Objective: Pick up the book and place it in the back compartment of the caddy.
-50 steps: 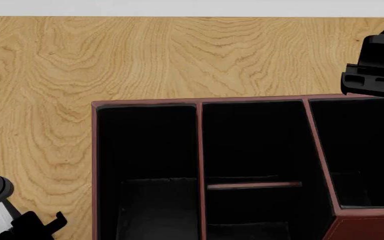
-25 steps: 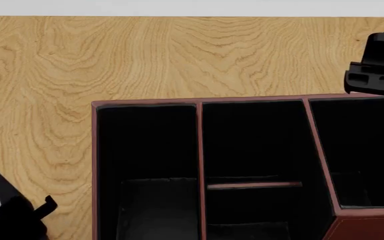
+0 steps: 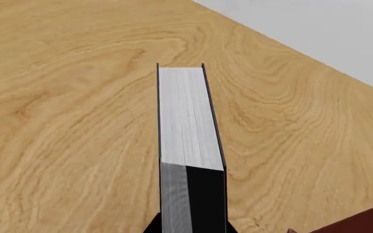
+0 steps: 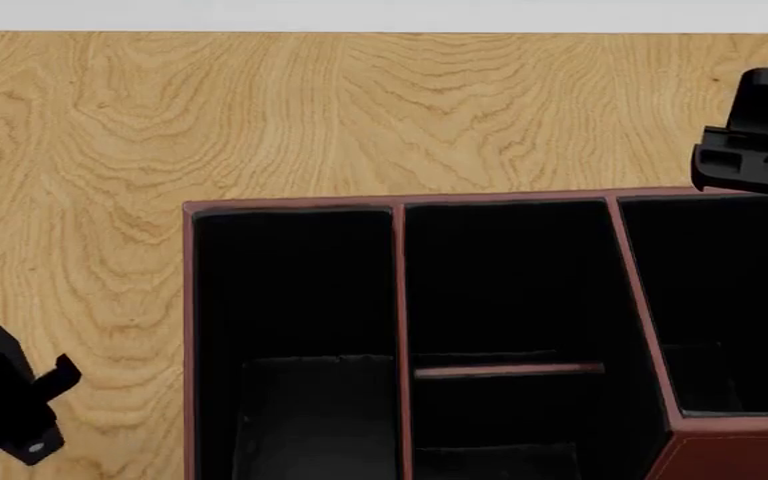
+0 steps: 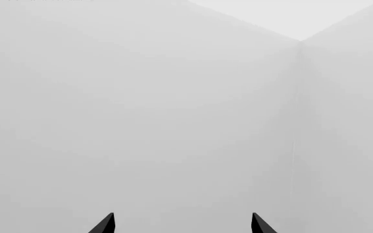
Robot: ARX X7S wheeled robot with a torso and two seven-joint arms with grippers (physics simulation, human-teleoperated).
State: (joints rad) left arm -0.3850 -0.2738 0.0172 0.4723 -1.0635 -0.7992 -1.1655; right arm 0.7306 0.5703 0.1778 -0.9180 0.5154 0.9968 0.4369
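Holding one book [image 3: 190, 131] — one caddy [image 4: 398, 300].

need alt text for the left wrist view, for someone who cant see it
A black hardcover book with a white page block juts out from the camera, page edges up, held above a light wood table. A maroon corner of the caddy shows at one edge, with pale wall past the table's far edge. The tips of the jaws holding the book are just visible at the bottom edge.
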